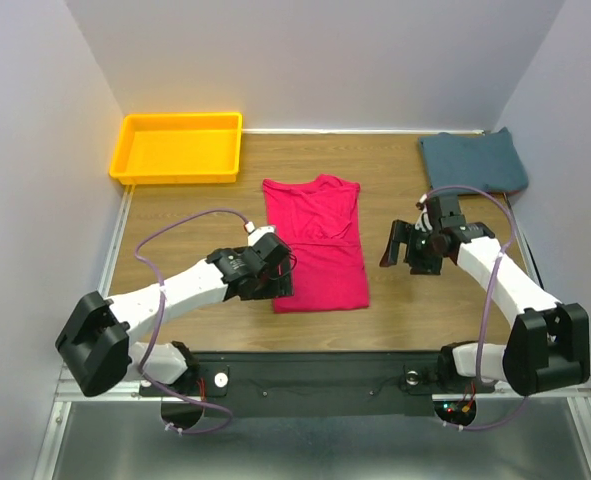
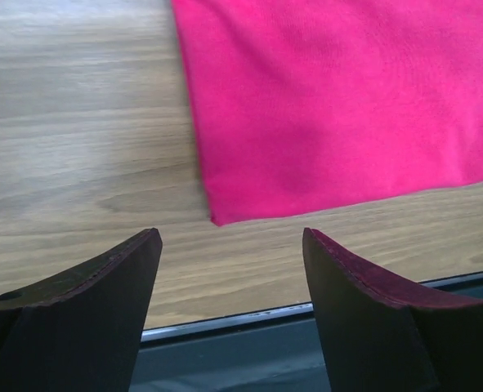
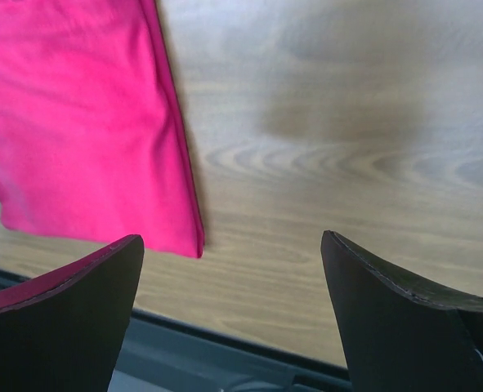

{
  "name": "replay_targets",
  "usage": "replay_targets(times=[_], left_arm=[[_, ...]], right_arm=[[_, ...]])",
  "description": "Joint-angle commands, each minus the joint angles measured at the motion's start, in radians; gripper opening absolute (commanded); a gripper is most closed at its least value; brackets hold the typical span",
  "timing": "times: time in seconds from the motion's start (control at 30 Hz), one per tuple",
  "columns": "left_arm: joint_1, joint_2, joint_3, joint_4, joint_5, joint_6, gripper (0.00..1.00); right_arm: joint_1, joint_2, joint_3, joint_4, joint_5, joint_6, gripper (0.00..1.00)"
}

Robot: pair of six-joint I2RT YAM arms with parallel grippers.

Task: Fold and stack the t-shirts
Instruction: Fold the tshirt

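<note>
Crimson-pink t-shirt [image 1: 315,240] lies flat mid-table as a long narrow shape, neckline toward the far side. The left gripper [image 1: 278,272] hangs at its near left corner, fingers spread wide with nothing between them. In the left wrist view that corner lies just ahead of the gap. The right gripper [image 1: 399,246] hovers over the wooden table [image 1: 425,310] right of the shirt, apart from it, also spread and holding nothing. The teal-blue t-shirt [image 1: 472,162], folded, rests at the far right corner. The yellow tray [image 1: 179,121] sits at the far left corner, and both shirts lie outside it.
</note>
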Motion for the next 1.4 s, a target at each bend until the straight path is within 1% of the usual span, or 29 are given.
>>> replay_targets(times=[0.0, 0.13, 0.23, 0.33, 0.53, 0.73, 0.8, 0.83, 0.93, 0.97, 1.03, 1.07, 1.13, 1.17, 1.27, 1.37], left_arm=[[-0.019, 0.039, -0.026, 0.048, -0.002, -0.06, 0.79], [-0.021, 0.077, -0.036, 0.059, 0.003, -0.062, 0.75], [-0.021, 0.122, -0.044, 0.068, 0.01, -0.057, 0.69], [-0.022, 0.168, -0.038, 0.071, 0.026, -0.045, 0.65], [-0.027, 0.241, -0.016, 0.045, 0.024, -0.036, 0.62], [-0.032, 0.34, -0.021, 0.026, 0.032, -0.004, 0.55], [-0.033, 0.352, -0.013, 0.02, 0.029, -0.002, 0.51], [-0.036, 0.355, -0.013, 0.02, 0.03, -0.001, 0.47], [-0.038, 0.354, -0.013, 0.022, 0.035, 0.003, 0.41], [-0.039, 0.355, -0.016, 0.025, 0.038, 0.006, 0.36], [-0.039, 0.355, -0.021, 0.029, 0.043, 0.009, 0.29], [-0.039, 0.352, -0.026, 0.036, 0.047, 0.009, 0.22], [-0.039, 0.352, -0.027, 0.039, 0.05, 0.012, 0.17], [-0.039, 0.349, -0.027, 0.04, 0.053, 0.015, 0.12], [-0.039, 0.347, -0.033, 0.049, 0.061, 0.019, 0.06], [-0.039, 0.341, -0.035, 0.056, 0.063, 0.023, 0.06]], right_arm=[[0.046, -0.058, -0.037, -0.021, 0.029, 0.045, 0.95], [0.094, -0.073, -0.063, -0.02, 0.057, 0.073, 0.95], [0.14, -0.063, -0.078, -0.007, 0.063, 0.097, 0.95], [0.167, -0.056, -0.083, 0.008, 0.071, 0.122, 0.95], [0.229, -0.036, -0.095, 0.034, 0.085, 0.171, 0.95], [0.312, -0.018, -0.107, 0.066, 0.134, 0.247, 0.95], [0.353, -0.009, -0.117, 0.074, 0.151, 0.29, 0.94], [0.371, 0.002, -0.123, 0.077, 0.173, 0.306, 0.93], [0.436, 0.016, -0.132, 0.082, 0.229, 0.365, 0.89], [0.453, 0.022, -0.135, 0.08, 0.239, 0.378, 0.88], [0.462, 0.028, -0.138, 0.089, 0.258, 0.395, 0.84], [0.47, 0.031, -0.138, 0.091, 0.263, 0.402, 0.83], [0.474, 0.043, -0.134, 0.094, 0.264, 0.409, 0.79], [0.48, 0.048, -0.129, 0.095, 0.293, 0.41, 0.78], [0.488, 0.072, -0.124, 0.103, 0.307, 0.415, 0.74], [0.497, 0.099, -0.118, 0.106, 0.327, 0.421, 0.7]])
